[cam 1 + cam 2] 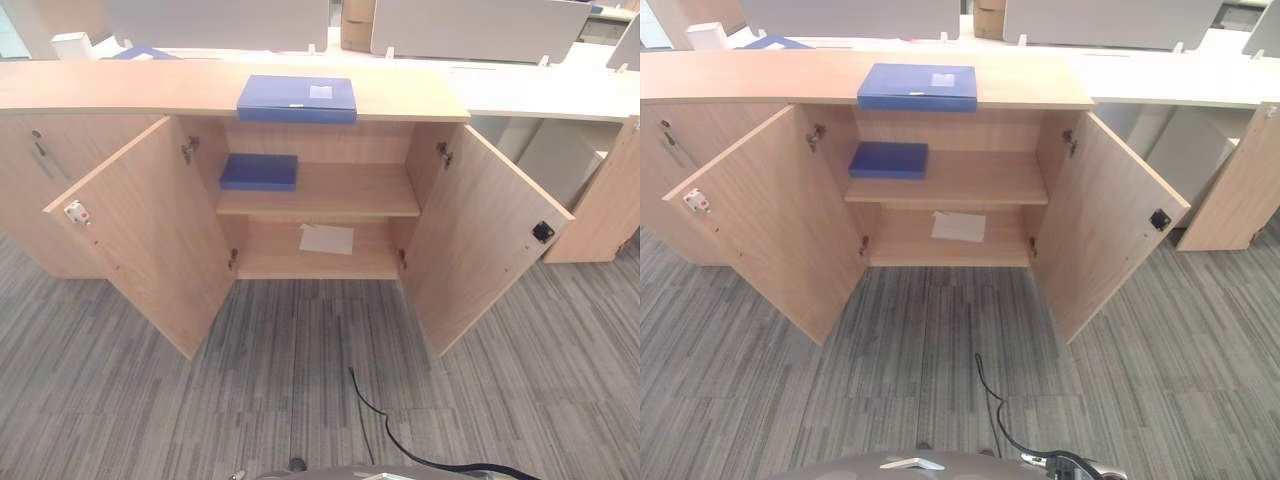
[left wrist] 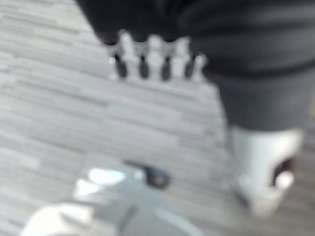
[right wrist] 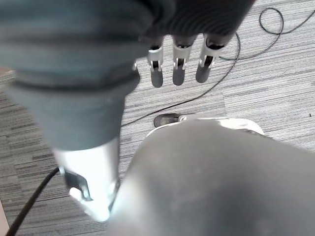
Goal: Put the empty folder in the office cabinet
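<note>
The flat blue plastic folder (image 1: 297,98) lies on top of the low light-wood office cabinet (image 1: 318,190), well apart from both hands; the left hand (image 2: 152,59) and right hand (image 3: 179,61) hang with relaxed, empty fingers above the grey striped carpet (image 1: 300,380); a second, darker blue folder (image 1: 259,171) lies on the upper shelf.

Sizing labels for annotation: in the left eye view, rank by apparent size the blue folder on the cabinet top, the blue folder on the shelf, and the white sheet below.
1. Folder on the cabinet top
2. Folder on the shelf
3. White sheet, though it lies farther back, so unsure.
</note>
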